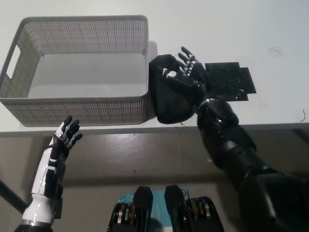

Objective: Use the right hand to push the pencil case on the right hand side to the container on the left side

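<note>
Beside container, pencil case long axis near-far.

R hand flat on pencil case touching basket; L hand idle in front of table

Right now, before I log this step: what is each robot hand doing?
Left robot hand: open, holding nothing, held still in front of the table edge.
Right robot hand: open, fingers spread, lying against the black pencil case beside the grey basket, gripping nothing.
</note>
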Controlling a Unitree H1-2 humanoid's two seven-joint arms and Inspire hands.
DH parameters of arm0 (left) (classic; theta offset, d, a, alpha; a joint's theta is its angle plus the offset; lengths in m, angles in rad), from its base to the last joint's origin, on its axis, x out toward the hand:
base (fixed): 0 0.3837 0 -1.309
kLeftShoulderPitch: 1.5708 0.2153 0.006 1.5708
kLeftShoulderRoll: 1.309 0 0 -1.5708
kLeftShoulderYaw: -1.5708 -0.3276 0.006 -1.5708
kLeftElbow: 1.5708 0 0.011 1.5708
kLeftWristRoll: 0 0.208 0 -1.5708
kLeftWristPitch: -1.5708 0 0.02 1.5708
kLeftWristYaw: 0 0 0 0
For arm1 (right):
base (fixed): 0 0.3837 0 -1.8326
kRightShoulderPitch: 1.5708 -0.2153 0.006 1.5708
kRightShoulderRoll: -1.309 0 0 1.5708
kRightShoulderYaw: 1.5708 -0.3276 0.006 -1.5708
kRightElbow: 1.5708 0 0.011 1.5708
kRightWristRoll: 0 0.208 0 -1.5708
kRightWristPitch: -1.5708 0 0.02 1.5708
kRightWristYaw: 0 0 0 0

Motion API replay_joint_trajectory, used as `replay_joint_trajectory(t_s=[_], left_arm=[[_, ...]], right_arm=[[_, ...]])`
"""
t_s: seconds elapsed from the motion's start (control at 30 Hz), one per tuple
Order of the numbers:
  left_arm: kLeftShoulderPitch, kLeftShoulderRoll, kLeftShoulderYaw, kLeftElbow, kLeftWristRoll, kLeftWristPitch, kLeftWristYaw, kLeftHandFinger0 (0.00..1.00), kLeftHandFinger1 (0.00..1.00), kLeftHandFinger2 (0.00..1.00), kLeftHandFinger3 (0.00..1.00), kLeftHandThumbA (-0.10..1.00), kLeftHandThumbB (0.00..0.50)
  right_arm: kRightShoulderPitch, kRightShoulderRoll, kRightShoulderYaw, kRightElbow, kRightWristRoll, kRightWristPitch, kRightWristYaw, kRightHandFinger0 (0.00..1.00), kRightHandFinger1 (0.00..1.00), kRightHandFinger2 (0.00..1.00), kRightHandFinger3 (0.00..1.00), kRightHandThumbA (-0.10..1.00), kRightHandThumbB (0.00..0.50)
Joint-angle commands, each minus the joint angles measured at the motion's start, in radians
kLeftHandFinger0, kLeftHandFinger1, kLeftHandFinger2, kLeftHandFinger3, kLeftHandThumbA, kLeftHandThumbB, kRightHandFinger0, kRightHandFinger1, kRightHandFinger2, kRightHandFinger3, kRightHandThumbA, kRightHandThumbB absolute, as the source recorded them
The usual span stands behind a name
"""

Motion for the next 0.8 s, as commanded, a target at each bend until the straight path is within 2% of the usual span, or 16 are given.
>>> replay_joint_trajectory(t_s=[0.0,0.2,0.3,0.43,0.53,0.67,0.77], left_arm=[[-0.013,0.006,0.002,-0.028,-0.011,-0.035,-0.007,1.0,1.0,1.0,1.0,1.0,0.057],[-0.015,0.007,0.003,-0.031,-0.008,-0.026,-0.006,1.0,1.0,1.0,1.0,1.0,0.066],[-0.016,0.01,0.003,-0.03,-0.011,-0.034,-0.009,1.0,1.0,1.0,1.0,1.0,0.052],[-0.015,0.012,0.004,-0.035,-0.007,-0.029,-0.009,1.0,1.0,1.0,1.0,1.0,0.054],[-0.017,0.015,0.005,-0.036,0.001,-0.022,-0.006,1.0,1.0,1.0,1.0,1.0,0.052],[-0.021,0.014,0.006,-0.037,-0.001,-0.018,-0.006,1.0,1.0,1.0,1.0,1.0,0.047],[-0.025,0.011,0.004,-0.03,-0.003,-0.018,-0.006,1.0,1.0,1.0,1.0,1.0,0.052]], right_arm=[[-0.084,0.047,0.003,-0.051,0.024,-0.072,0.005,1.0,1.0,1.0,1.0,1.0,0.164],[-0.071,0.079,0.058,-0.097,-0.013,-0.062,-0.013,1.0,1.0,1.0,1.0,1.0,0.193],[-0.063,0.08,0.062,-0.109,-0.005,-0.065,-0.007,1.0,1.0,1.0,1.0,1.0,0.196],[-0.052,0.055,0.106,-0.117,-0.046,-0.095,-0.041,1.0,1.0,1.0,1.0,1.0,0.178],[-0.05,0.031,0.1,-0.117,-0.026,-0.11,-0.021,1.0,1.0,1.0,1.0,1.0,0.19],[-0.046,-0.017,0.145,-0.128,-0.082,-0.111,-0.062,1.0,1.0,1.0,1.0,1.0,0.253],[-0.042,-0.043,0.161,-0.135,-0.092,-0.115,-0.078,1.0,1.0,1.0,1.0,1.0,0.255]])
